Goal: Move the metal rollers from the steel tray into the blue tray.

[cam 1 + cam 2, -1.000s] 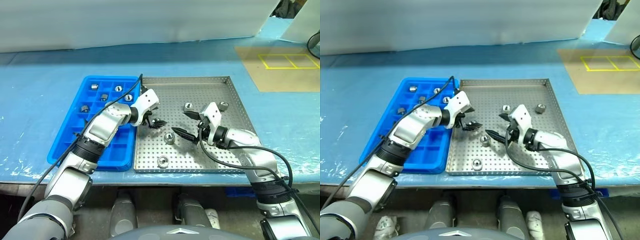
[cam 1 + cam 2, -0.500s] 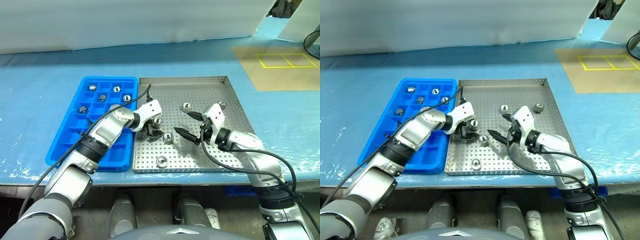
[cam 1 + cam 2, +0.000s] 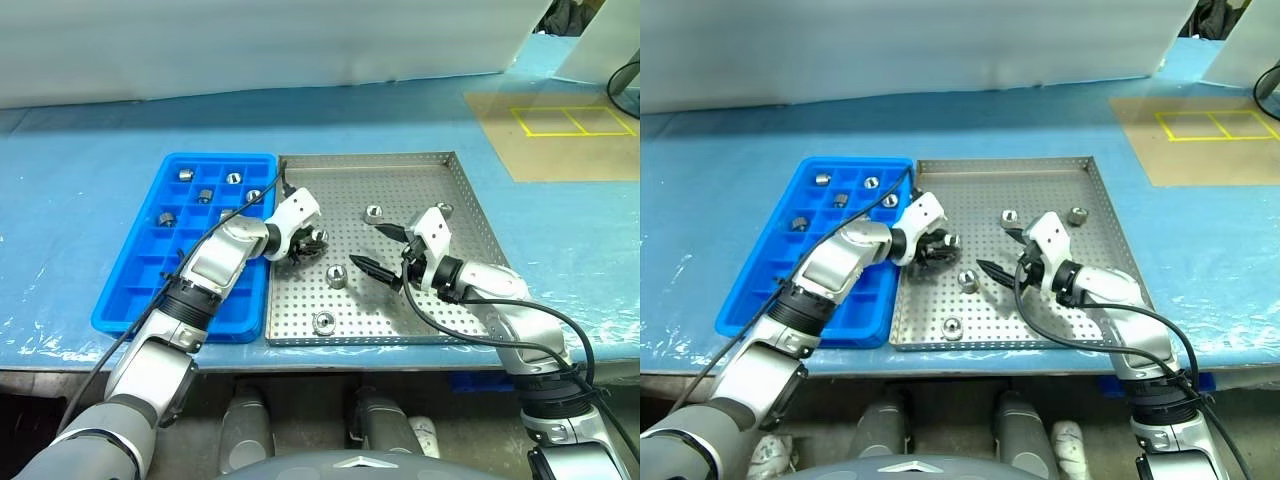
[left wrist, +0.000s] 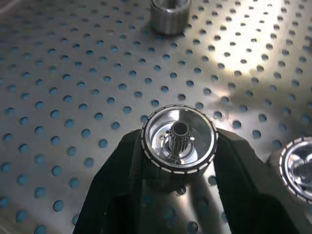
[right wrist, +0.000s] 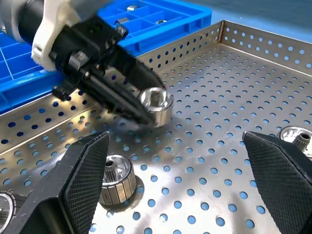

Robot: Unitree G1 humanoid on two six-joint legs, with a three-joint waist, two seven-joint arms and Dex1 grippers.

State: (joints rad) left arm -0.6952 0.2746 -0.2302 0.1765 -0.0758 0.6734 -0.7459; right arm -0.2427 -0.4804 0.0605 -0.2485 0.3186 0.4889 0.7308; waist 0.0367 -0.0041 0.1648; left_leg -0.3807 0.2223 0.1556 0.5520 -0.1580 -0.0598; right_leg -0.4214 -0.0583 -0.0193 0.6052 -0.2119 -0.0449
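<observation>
One metal roller (image 4: 179,141) is gripped between the black fingers (image 4: 122,180) of the left gripper (image 3: 312,243), low over the steel tray (image 3: 455,196), near its side next to the blue tray (image 3: 130,290). A second ago these fingers were spread wide above the perforated floor; they are now closed on the roller. The right gripper (image 3: 378,250) is held wide open over the tray's middle, unchanged. Other rollers (image 3: 337,277) are seen loose on the steel tray, and several (image 3: 186,174) lie in blue compartments.
</observation>
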